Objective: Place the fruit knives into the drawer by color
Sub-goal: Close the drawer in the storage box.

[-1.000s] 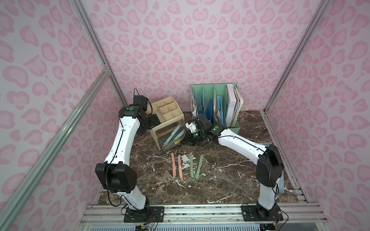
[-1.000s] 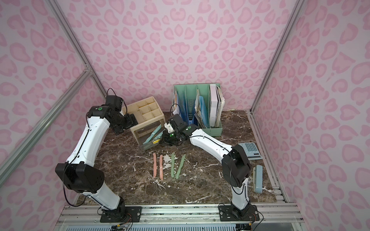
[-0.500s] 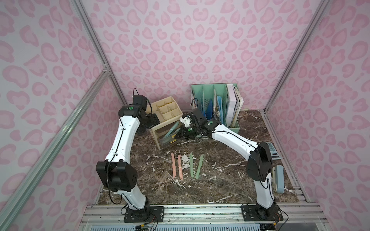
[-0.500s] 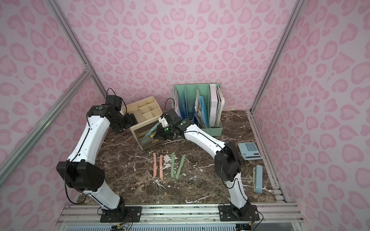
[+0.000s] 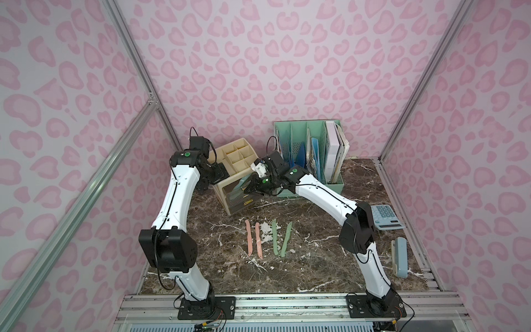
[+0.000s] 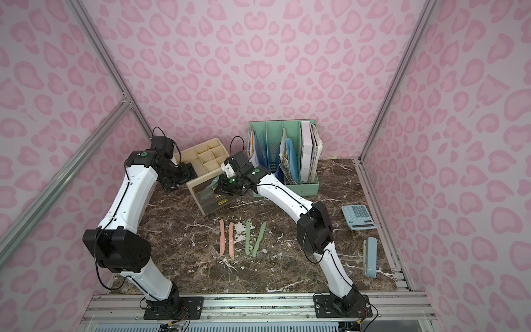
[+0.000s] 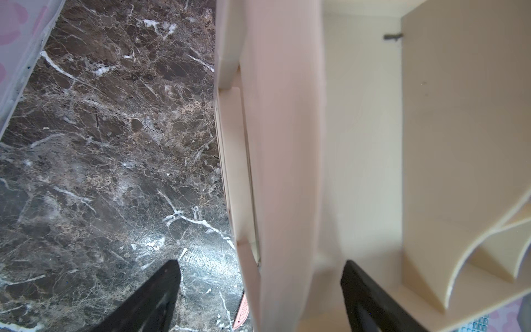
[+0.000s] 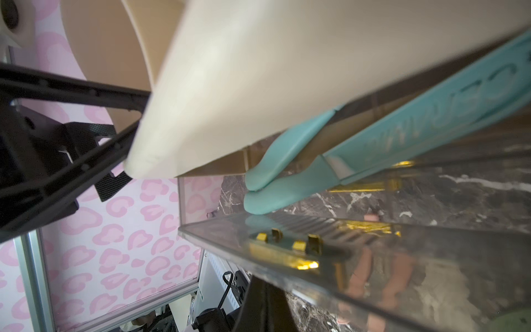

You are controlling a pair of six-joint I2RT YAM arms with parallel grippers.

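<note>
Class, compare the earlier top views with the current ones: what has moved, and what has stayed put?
The right tool, shut, has pushed in against the organizer's top drawer, which holds the teal knives and now sticks out less. The left tool still straddles the organizer's side wall, open. The pink knives and green knives lie unmoved on the table.
</note>
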